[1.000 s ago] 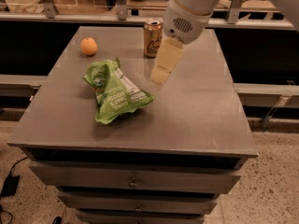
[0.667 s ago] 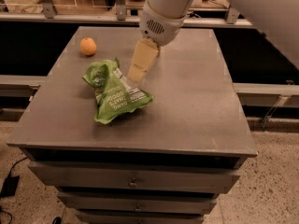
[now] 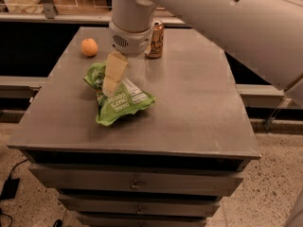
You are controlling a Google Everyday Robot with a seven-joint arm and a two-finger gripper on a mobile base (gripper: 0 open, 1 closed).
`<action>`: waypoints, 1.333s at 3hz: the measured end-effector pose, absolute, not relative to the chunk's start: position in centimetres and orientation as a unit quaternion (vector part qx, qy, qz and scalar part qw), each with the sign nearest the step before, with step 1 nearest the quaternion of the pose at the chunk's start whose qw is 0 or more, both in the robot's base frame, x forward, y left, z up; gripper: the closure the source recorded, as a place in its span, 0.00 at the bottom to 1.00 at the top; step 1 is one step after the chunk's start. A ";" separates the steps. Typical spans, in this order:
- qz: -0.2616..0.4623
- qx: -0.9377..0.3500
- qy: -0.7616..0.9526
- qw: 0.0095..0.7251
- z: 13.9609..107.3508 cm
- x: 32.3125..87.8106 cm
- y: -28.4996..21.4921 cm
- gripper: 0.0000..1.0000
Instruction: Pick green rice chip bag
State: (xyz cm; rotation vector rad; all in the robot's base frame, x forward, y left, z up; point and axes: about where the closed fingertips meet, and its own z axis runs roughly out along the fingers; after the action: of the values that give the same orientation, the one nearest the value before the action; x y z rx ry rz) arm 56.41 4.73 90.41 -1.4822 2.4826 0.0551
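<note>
The green rice chip bag (image 3: 119, 100) lies crumpled on the grey table top, left of centre, its white lettering and white label panel facing up. My gripper (image 3: 111, 85) hangs from the white arm, its cream fingers (image 3: 114, 73) pointing down over the bag's upper middle, at or just above the foil. Part of the bag's top is hidden behind the fingers.
A small orange fruit (image 3: 89, 47) sits at the table's back left. A tan-gold drink can (image 3: 155, 39) stands at the back centre, just right of the arm's wrist. The grey table (image 3: 199, 108) has drawers below. The white arm fills the upper right.
My gripper has moved left and toward the front, from beside the can to over the green bag. The bag, fruit and can have not moved.
</note>
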 end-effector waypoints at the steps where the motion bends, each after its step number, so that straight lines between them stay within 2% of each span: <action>1: 0.012 -0.503 0.858 0.107 88.3 56.5 6.4 0.13; 2: 0.005 -0.500 0.861 0.093 86.5 56.5 7.3 0.29; 4: -0.002 -0.502 0.861 0.086 84.9 56.2 7.7 0.74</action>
State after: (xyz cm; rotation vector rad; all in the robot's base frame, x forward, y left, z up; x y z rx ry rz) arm 56.23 7.66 84.93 -1.4963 2.5657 -0.0055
